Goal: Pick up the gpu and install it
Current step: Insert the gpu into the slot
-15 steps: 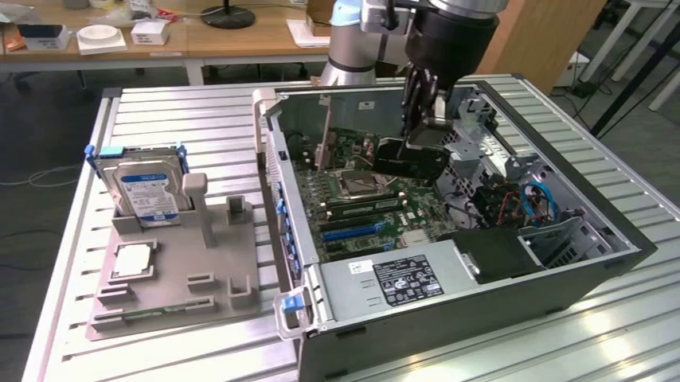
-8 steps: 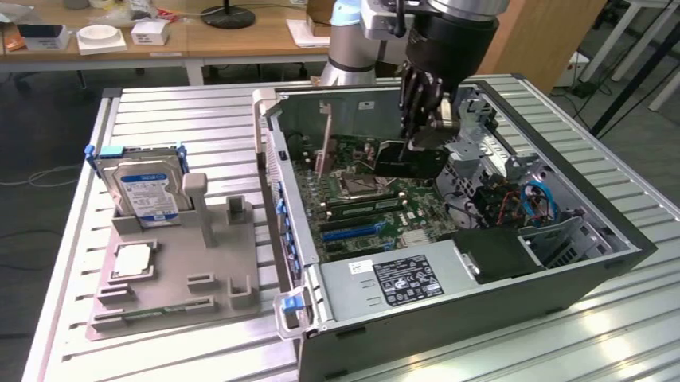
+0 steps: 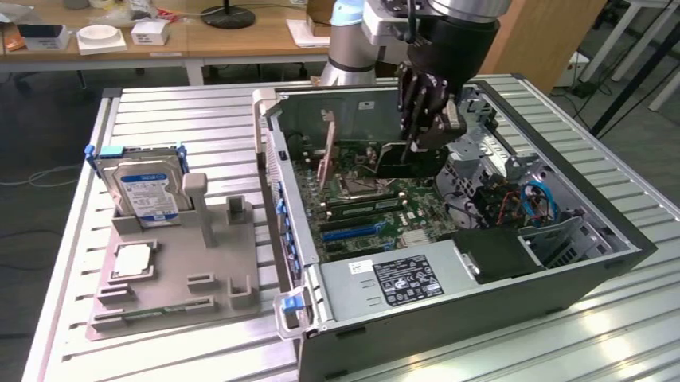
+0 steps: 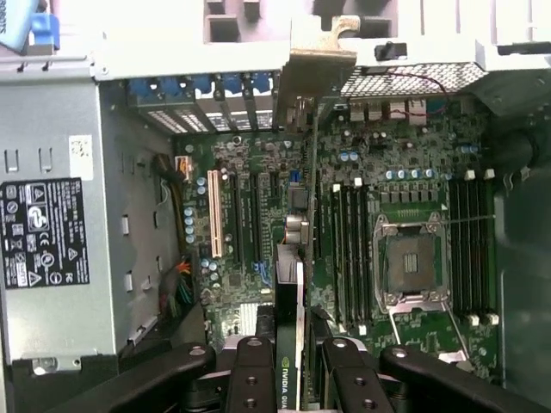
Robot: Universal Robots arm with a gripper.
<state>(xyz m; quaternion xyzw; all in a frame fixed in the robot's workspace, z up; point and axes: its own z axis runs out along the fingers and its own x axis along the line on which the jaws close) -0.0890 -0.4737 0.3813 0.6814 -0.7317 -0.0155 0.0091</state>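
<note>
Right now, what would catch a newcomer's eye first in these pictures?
The open computer case sits at the exterior view's right, motherboard bared. The black hand reaches into it, gripping the gpu edge-on above the board. On that view's left, a blue-labelled hard drive stands in a grey holder.

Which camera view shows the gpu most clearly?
The wrist view: the gpu runs edge-on, bracket to label, clamped in the tool. The exterior view gives a dark face of it under the tool, above the motherboard.
</note>
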